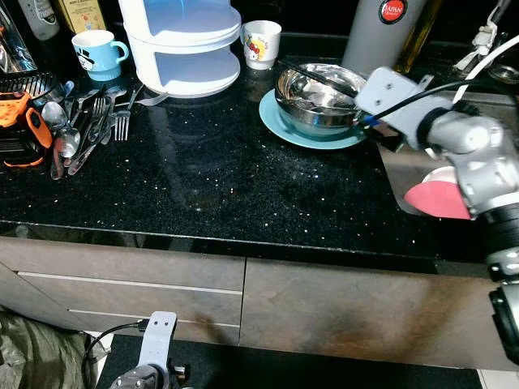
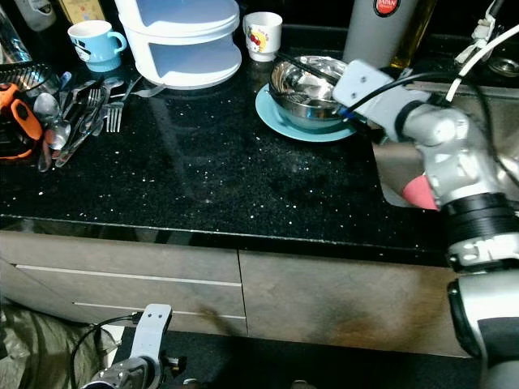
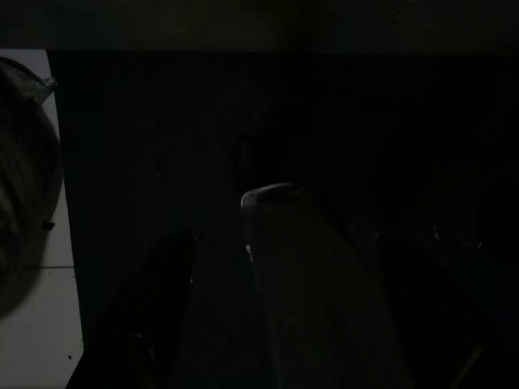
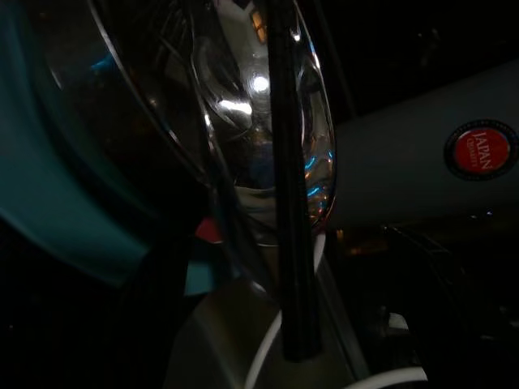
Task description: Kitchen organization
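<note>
A steel bowl [image 1: 318, 101] sits on a light blue plate [image 1: 276, 121] on the black counter [image 1: 211, 178], towards the back right. My right gripper [image 1: 293, 74] reaches in from the right, at the bowl's rim. A long black stick [image 4: 284, 203] lies across the bowl. The left arm [image 1: 154, 352] hangs idle low in front of the drawers, and its wrist view is very dark.
A white tiered container [image 1: 182, 44], a blue mug [image 1: 97, 53] and a white cup [image 1: 261, 40] stand at the back. Forks and spoons [image 1: 89, 121] lie at the left. A grey flask [image 1: 377, 32] stands behind the bowl. A sink with a pink plate [image 1: 438, 198] lies at the right.
</note>
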`<state>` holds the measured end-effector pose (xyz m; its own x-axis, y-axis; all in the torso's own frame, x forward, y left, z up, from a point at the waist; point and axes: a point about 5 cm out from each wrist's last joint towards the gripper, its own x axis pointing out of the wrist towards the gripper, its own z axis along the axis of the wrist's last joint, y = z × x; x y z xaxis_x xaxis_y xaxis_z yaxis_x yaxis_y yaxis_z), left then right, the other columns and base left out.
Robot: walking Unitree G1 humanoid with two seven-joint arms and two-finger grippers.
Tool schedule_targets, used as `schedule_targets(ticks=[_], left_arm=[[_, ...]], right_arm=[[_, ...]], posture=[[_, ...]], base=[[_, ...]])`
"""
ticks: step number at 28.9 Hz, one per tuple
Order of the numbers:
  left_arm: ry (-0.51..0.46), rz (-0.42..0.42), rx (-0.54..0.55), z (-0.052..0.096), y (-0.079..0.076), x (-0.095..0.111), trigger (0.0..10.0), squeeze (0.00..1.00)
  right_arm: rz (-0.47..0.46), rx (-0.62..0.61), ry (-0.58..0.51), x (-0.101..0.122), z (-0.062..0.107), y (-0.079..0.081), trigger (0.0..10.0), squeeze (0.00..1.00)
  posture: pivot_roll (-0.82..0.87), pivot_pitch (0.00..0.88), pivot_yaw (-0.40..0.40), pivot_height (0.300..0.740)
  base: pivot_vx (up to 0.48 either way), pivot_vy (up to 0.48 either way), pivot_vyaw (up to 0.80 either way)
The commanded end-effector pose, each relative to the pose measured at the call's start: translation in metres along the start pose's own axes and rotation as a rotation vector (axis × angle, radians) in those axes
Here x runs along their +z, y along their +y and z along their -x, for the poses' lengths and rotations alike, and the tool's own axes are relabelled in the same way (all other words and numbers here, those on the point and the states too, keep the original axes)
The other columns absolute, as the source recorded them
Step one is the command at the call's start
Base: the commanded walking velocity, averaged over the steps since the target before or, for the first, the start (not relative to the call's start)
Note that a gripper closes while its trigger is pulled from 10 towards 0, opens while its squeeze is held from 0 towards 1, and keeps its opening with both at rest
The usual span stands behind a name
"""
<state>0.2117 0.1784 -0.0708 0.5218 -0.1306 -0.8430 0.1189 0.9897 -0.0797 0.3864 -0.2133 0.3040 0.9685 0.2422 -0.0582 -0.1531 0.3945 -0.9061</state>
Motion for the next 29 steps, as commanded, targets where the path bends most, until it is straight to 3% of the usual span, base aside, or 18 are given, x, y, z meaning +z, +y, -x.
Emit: schedule_targets(ticks=[1,13,14,16,29], left_arm=[[0.024,0.001,0.003,0.001,0.001,-0.008,10.0,0.00],[0.023,0.000,0.000,0.000,-0.001,-0.007,10.0,0.00],[0.023,0.000,0.000,0.000,-0.001,-0.008,10.0,0.00],[0.023,-0.003,-0.001,0.000,-0.001,-0.008,10.0,0.00],[0.023,-0.001,-0.003,0.000,-0.002,-0.008,10.0,0.00]], right_arm=[[-0.002,-0.021,-0.002,0.004,-0.002,-0.001,10.0,0.00],[0.066,-0.072,0.020,0.009,-0.006,-0.007,10.0,0.00],[0.068,-0.083,0.024,0.009,-0.007,-0.008,8.0,0.00],[0.080,-0.097,0.024,0.010,-0.007,-0.009,0.0,0.00],[0.110,-0.086,-0.002,0.017,-0.009,-0.005,0.0,0.00]], posture=[[-0.01,0.121,-0.010,0.740],[-0.01,0.120,-0.022,0.740],[-0.01,0.114,-0.022,0.740],[-0.01,0.116,-0.024,0.740],[-0.01,0.096,-0.027,0.740]], base=[[0.000,0.000,0.00],[0.000,0.000,0.00],[0.000,0.000,0.00],[0.000,0.000,0.00],[0.000,0.000,0.00]])
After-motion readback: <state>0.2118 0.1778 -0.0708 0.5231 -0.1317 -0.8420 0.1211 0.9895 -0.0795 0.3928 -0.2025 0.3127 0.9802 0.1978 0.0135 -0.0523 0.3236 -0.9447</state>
